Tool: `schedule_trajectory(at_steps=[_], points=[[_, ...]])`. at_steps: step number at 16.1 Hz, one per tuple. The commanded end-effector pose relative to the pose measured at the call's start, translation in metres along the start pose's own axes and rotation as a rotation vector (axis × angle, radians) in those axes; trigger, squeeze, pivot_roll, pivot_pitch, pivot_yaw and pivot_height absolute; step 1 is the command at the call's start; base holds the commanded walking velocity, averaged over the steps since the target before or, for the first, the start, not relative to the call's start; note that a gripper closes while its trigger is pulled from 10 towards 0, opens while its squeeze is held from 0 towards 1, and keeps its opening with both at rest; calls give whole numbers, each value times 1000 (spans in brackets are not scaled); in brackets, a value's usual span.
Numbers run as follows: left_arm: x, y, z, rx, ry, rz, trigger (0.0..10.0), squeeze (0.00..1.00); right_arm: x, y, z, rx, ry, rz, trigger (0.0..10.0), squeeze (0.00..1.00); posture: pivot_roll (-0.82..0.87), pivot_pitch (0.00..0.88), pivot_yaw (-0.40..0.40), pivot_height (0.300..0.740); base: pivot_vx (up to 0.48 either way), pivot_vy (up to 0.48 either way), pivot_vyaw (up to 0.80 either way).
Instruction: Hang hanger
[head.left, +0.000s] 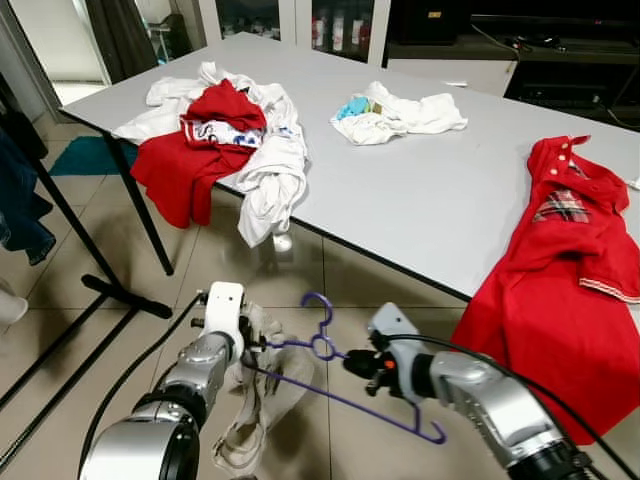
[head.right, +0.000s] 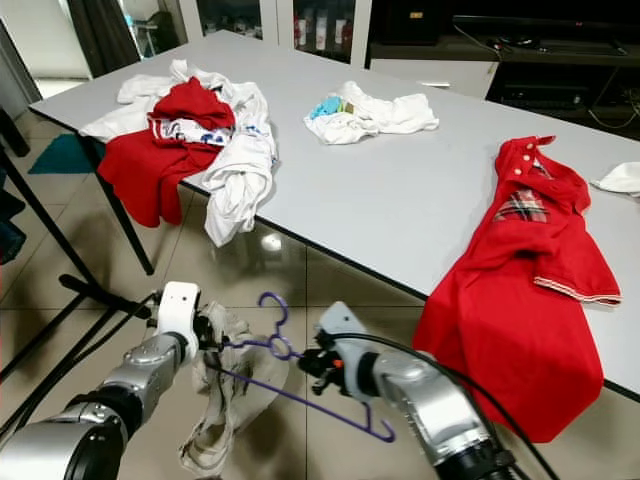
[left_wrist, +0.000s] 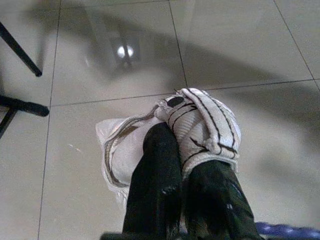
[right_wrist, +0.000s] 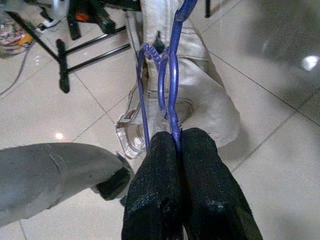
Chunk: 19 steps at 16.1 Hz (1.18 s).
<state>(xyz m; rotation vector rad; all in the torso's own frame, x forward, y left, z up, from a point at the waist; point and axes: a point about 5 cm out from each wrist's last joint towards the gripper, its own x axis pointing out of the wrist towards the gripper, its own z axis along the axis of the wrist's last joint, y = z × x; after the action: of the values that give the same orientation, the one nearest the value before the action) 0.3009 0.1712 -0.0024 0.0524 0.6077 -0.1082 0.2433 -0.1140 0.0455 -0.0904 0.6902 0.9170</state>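
Tiled floor (head.left: 300, 290) lies below the grey counter (head.left: 430, 180). At 7 o'clock, the left tool (head.left: 252, 345) is closed on a beige garment (head.left: 262, 400). At 5 o'clock, the right tool (head.left: 358, 366) pinches the purple hanger (head.left: 330, 385) above the floor.

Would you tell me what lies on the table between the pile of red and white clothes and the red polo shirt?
In the left eye view, a small white garment bundle lies between the clothes pile and red polo shirt.
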Motion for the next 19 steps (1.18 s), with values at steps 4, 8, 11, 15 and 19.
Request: schedule_trajectory(at_steps=[4, 8, 11, 15, 19], points=[[0, 9, 10, 27, -48, 13, 10000, 0, -18, -3, 5, -3, -53, 5, 10000, 0, -140, 0, 54, 740, 0, 0, 0], [-1, 10, 7, 29, -38, 16, 10000, 0, -26, 7, 11, -10, -106, 74, 10000, 0, -139, 0, 53, 740, 0, 0, 0], [0, 7, 8, 27, -39, 15, 10000, 0, -33, 24, 20, -14, -183, 203, 10000, 0, -141, 0, 55, 740, 0, 0, 0], [0, 7, 12, 27, -46, 15, 10000, 0, -43, 26, 21, 1, -220, 220, 10000, 0, -141, 0, 59, 740, 0, 0, 0], [0, 8, 12, 28, -47, 20, 10000, 0, -45, 27, 11, -8, -174, 210, 10000, 0, -142, 0, 60, 740, 0, 0, 0]])
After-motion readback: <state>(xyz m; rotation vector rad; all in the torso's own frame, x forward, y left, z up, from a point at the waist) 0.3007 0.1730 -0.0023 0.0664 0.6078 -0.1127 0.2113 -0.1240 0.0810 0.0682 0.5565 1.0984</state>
